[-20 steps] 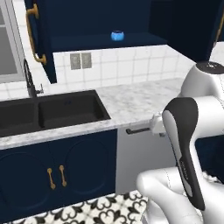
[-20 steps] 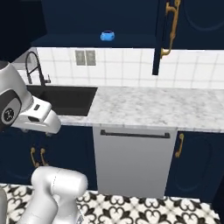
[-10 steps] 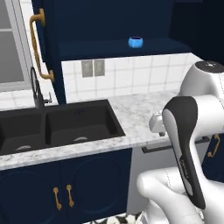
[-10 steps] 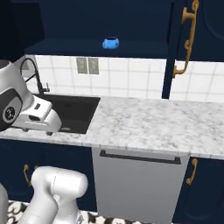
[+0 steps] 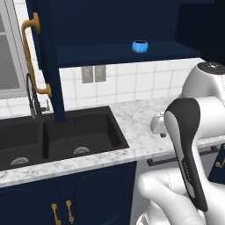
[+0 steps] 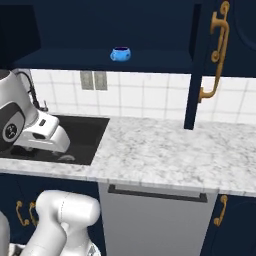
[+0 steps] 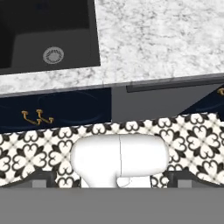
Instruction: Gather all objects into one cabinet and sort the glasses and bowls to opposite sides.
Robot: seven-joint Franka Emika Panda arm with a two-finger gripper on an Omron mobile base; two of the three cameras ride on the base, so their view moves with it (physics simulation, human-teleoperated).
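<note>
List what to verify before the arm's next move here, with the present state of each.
1. Wall cabinet open: ok, shelf exposed in both base views.
2. Blue bowl on the shelf: ok, upright.
3. Other bowl and cups located: not ok, none seen here.
4. Tool state: cannot tell, fingertips not visible.
5. Counter in front free of obstacles: ok.
6. Sink holding task objects: cannot tell, its basins are seen partly.

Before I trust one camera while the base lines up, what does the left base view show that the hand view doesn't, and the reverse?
Left base view alone: the small blue bowl on the cabinet shelf, the open door's brass handle, the faucet and wall outlets. Hand view alone: the patterned floor. Both: the black sink, marble counter and two small brass handles.
</note>
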